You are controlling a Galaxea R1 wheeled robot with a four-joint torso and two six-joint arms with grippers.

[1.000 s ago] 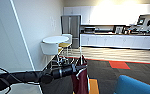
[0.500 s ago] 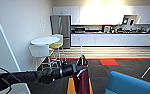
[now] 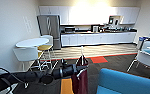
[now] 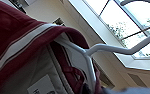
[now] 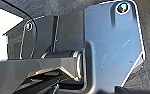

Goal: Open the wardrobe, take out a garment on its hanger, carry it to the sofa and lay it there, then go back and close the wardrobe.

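My left arm reaches in from the left in the head view, and my left gripper [image 3: 77, 68] is shut on the thin white hanger [image 3: 81, 55], whose hook stands upright. The maroon garment [image 3: 81, 81] hangs from it, straight down below the gripper. In the left wrist view the garment [image 4: 14, 31] shows close up with its white trim, draped over the white hanger [image 4: 91, 53]. The bright blue sofa [image 3: 127, 83] lies low at the right, just beside the hanging garment. The wardrobe is out of view.
A round white table [image 3: 32, 42] with white and yellow chairs [image 3: 28, 55] stands at the left by the wall. A steel fridge [image 3: 50, 30] and a long kitchen counter [image 3: 98, 37] line the back. White chairs [image 3: 147, 58] stand at the right. Open carpet lies ahead.
The whole picture has shifted left, so the camera has turned right. More of the blue sofa now shows at the lower right. The garment stays hanging from my left gripper.
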